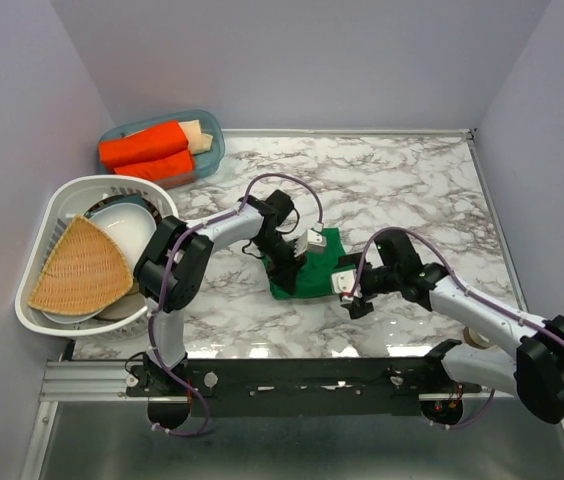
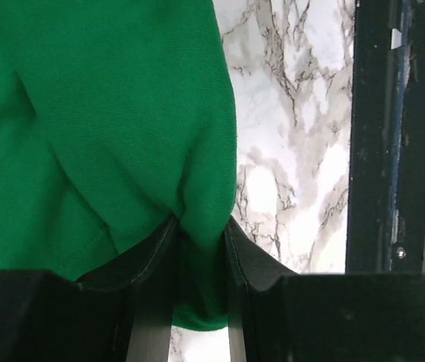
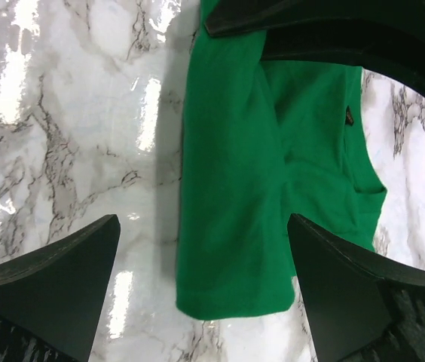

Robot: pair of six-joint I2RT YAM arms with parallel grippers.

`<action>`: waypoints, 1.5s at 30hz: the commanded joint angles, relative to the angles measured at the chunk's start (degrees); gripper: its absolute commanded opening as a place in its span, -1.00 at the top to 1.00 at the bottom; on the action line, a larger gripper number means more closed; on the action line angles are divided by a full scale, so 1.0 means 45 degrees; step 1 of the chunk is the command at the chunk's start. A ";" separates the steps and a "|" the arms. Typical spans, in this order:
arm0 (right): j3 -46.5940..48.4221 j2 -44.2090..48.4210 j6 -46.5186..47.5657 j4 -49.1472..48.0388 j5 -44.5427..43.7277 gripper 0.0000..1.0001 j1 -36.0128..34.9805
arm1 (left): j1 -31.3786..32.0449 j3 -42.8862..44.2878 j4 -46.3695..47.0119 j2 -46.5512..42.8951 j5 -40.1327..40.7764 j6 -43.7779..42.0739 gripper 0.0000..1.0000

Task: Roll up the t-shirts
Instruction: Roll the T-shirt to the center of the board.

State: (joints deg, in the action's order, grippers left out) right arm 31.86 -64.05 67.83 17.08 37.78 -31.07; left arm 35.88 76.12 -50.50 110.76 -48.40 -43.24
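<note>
Marble-patterned table (image 1: 412,180) filled the overhead view, with the green t-shirt (image 1: 314,275) bunched in a small folded heap near its middle. The left gripper (image 1: 287,262) was at the shirt's left edge and the right gripper (image 1: 354,292) just beside its right edge, while a white basket (image 1: 112,181) of dishes and a blue bin (image 1: 212,135) holding orange rolls stood far left. From the left wrist, the jaws were drawn narrow, pinching a fold of the green cloth between them. From the right wrist, the jaws stood wide apart over the table, gripping nothing, with the shirt's folded end lying between the fingers (image 3: 54,279).
</note>
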 commanded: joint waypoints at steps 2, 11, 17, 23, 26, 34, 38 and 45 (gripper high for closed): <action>-0.0418 -0.0980 0.0238 -0.2091 -0.0992 -1.00 -0.0439 | -0.0160 0.0273 -0.0925 0.0035 -0.1411 -0.0448 0.29; -0.1083 -0.2133 0.1177 -0.4143 -0.1579 -1.00 -0.0635 | -0.0707 0.0214 -0.1433 -0.0004 -0.2251 -0.0859 0.29; -0.0636 -0.2914 0.0279 -0.4929 -0.2223 -0.54 -0.0928 | -0.0981 0.0097 -0.1766 -0.0140 -0.2760 -0.1152 0.28; 0.0342 -0.3032 0.0121 -0.3643 -0.2146 0.28 -0.0928 | -0.0942 -0.1638 0.0274 -0.2246 -0.1380 -0.0667 0.06; 0.0693 -0.2721 0.0336 -0.2648 -0.1833 0.49 -0.0947 | -0.0688 -0.3355 0.3180 -0.4237 -0.0107 0.0778 -0.06; 0.1983 -0.3110 -0.0522 -0.0242 -0.1793 0.54 -0.0928 | 0.0482 -0.6968 0.8211 -0.7598 0.2958 0.3709 -0.36; 0.2100 -0.3188 -0.1127 -0.0241 -0.1970 0.54 -0.0928 | 0.1458 -0.7714 0.9460 -0.7797 0.4053 0.4608 -0.42; 0.2257 -0.3305 -0.2337 -0.0241 -0.2301 0.54 -0.0928 | 0.2338 -0.8029 0.9895 -0.7603 0.5520 0.5312 -0.48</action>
State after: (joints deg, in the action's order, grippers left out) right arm 40.25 -78.41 62.26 14.76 28.53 -34.89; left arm 44.12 39.70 -10.79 76.58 -31.00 -22.96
